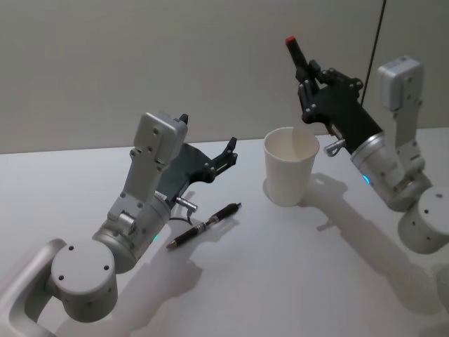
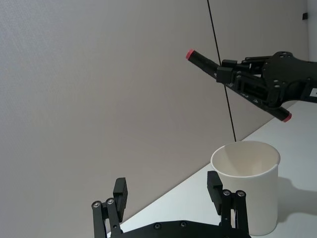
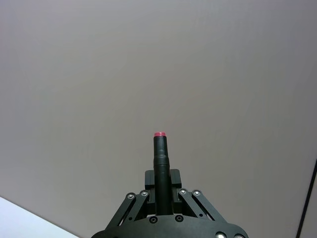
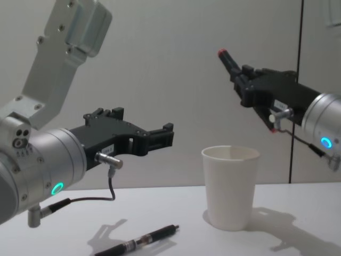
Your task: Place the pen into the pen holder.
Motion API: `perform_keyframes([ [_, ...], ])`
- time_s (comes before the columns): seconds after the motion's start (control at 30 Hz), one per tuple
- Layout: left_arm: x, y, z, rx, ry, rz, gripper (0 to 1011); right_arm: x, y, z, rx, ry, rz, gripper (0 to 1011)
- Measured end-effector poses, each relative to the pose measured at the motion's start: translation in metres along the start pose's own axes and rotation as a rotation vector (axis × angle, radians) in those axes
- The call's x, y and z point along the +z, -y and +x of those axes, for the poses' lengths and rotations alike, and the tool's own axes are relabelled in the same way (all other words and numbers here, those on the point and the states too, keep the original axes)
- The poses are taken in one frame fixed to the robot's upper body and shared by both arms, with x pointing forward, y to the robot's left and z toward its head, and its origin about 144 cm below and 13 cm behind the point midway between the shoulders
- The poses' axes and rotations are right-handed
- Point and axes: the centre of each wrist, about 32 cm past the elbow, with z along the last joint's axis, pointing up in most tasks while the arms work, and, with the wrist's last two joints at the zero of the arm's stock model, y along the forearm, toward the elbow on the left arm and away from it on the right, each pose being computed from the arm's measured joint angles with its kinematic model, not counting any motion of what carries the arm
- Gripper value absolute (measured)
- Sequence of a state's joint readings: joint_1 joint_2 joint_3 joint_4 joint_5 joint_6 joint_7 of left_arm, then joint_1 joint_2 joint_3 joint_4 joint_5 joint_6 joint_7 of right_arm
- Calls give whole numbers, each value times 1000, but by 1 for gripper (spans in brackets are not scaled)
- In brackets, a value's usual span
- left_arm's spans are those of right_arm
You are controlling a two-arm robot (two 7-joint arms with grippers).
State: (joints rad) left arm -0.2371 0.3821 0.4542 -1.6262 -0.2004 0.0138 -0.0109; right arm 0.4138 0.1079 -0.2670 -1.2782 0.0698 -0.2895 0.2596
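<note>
R pincer (image 3: 161, 174) shut on black pen (image 3: 159, 148), up high just right of white cup pen holder (image 1: 289, 168). Left wrist view shows both red ends. L pincer (image 2: 167, 183) wide open, empty, near 2nd pen (image 1: 205, 225) on worktop (image 1: 280, 274); label unreadable.

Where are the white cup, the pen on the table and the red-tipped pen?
white cup (image 1: 287, 179), head view, outer wall.
pen on the table (image 1: 204, 225), head view, mid-barrel.
red-tipped pen (image 1: 295, 55), head view, upper shaft.
</note>
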Motion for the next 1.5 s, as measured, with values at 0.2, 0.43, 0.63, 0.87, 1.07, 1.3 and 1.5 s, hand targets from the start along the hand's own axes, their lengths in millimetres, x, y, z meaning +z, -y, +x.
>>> perform_keyframes([
  [0.2,0,0,0,0,0,0,1001,-9,-6,-4,15,6,4,165],
  [0.43,0,0,0,0,0,0,1001,-18,-11,-10,28,9,7,165],
  [0.63,0,0,0,0,0,0,1001,-25,-16,-15,40,8,5,165],
  [0.87,0,0,0,0,0,0,1001,-30,-19,-19,48,8,3,165],
  [1.07,0,0,0,0,0,0,1001,-33,-20,-21,51,9,2,306],
  [1.3,0,0,0,0,0,0,1001,-35,-22,-23,53,9,2,524],
  [1.5,0,0,0,0,0,0,1001,-36,-22,-23,54,8,2,727],
])
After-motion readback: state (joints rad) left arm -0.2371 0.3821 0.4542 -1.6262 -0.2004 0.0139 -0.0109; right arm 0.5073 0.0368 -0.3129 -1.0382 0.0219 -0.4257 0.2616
